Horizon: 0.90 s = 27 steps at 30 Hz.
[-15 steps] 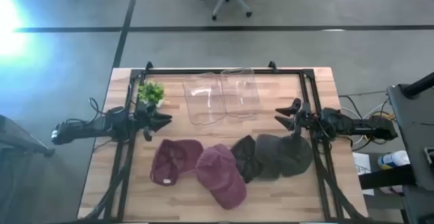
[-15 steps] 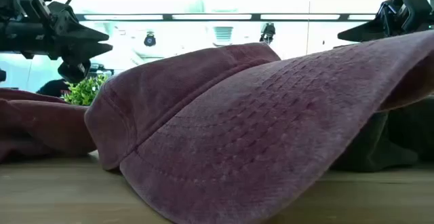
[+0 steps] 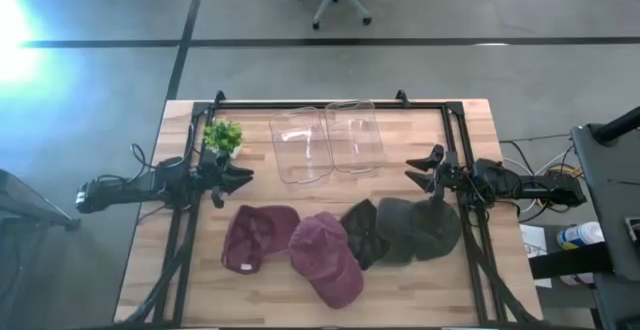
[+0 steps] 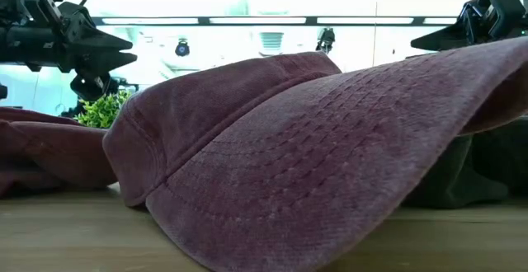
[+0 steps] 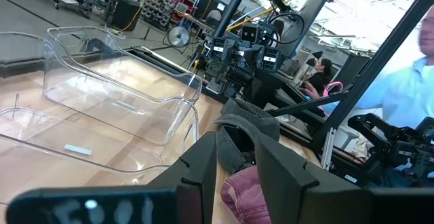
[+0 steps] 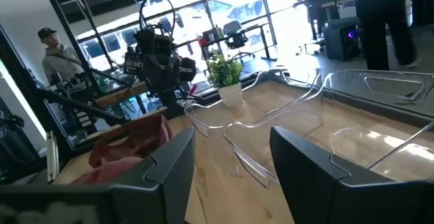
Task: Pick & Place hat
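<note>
Several caps lie in a row on the near half of the table: a maroon cap (image 3: 258,238), a second maroon cap (image 3: 326,257) that fills the low view (image 4: 330,157), a dark cap (image 3: 365,232) and a grey-green cap (image 3: 420,227). My left gripper (image 3: 244,177) hovers open above the table's left side, beyond the first maroon cap. My right gripper (image 3: 414,173) hovers open at the right side, above the far edge of the grey-green cap. Neither touches a cap.
Two clear plastic bins (image 3: 300,145) (image 3: 354,135) sit side by side at the table's far middle. A small potted plant (image 3: 223,136) stands at the far left. People show in the room beyond the table in the wrist views. Bare wood lies along the near edge.
</note>
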Tool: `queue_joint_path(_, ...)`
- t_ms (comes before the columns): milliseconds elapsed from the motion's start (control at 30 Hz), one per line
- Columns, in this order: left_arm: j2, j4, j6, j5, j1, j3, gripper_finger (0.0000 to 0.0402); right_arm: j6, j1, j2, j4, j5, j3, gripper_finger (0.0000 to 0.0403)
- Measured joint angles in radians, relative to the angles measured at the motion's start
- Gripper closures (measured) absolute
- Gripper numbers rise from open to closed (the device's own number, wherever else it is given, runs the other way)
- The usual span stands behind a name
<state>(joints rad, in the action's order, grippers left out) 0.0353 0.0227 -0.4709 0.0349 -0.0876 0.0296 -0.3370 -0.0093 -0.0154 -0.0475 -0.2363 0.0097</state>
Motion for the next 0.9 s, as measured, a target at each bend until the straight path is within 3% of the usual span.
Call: queue_joint_path(900,0.000,0.000,0.000,0.000,0.000,0.000,0.0305,-0.024,0.000,0.000,-0.010,-0.014,0.000,0.0216)
